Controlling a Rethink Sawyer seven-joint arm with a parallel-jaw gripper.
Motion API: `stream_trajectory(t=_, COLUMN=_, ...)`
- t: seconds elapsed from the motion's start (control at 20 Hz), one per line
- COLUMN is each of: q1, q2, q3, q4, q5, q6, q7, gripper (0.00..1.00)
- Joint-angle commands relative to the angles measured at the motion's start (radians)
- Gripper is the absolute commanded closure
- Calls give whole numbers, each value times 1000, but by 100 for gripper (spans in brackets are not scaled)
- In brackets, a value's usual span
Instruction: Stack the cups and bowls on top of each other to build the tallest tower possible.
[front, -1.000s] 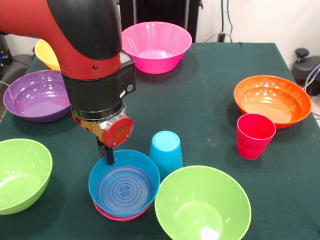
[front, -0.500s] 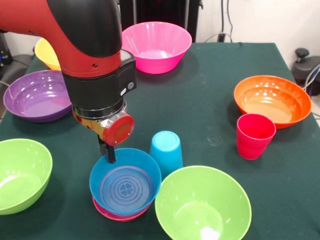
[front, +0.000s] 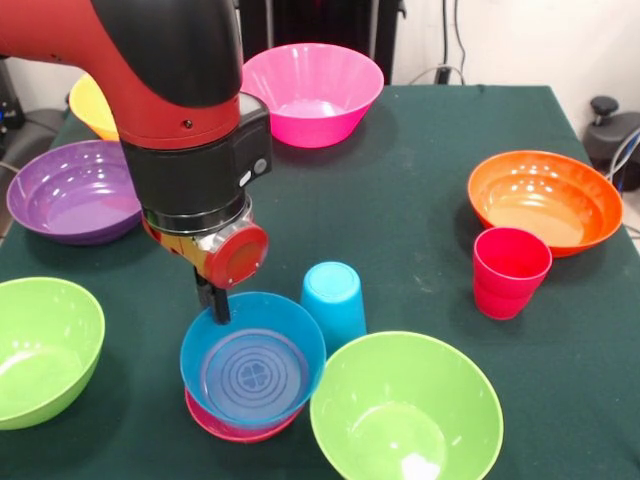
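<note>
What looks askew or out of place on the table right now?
The blue bowl sits tilted over the red bowl beneath it, its far rim raised where the gripper meets it. The blue cup stands upside down.

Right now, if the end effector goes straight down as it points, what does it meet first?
Most likely the far rim of the small glossy blue plastic bowl: the end effector already sits at that rim. Depth is unclear from this one view.

The gripper (front: 214, 303) reaches down to the far rim of the blue bowl (front: 253, 370), which sits tilted over a red bowl (front: 215, 422); its grip seems closed on the rim, though the finger is mostly hidden. An upturned blue cup (front: 333, 303) stands just beside.
</note>
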Motion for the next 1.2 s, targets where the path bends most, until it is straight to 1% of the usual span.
stream_trajectory(t=0.05, q1=24, q2=-57, q3=88, q4=2, q5=-48, q6=139, q7=-177, gripper=100)
stream_trajectory(t=0.45, q1=26, q2=-86, q3=96, q4=13, q5=-43, q6=143, q7=-169, gripper=100)
stream_trajectory(t=0.65, q1=36, q2=-87, q3=96, q4=-7, q5=-52, q6=142, q7=-166, gripper=100)
stream_trajectory(t=0.75, q1=45, q2=-99, q3=85, q4=-2, q5=-68, q6=115, q7=-163, gripper=100)
stream_trajectory(t=0.85, q1=49, q2=-106, q3=82, q4=3, q5=-63, q6=107, q7=-145, gripper=100)
stream_trajectory(t=1.2, q1=44, q2=-136, q3=102, q4=71, q5=-43, q6=48, q7=-123, gripper=100)
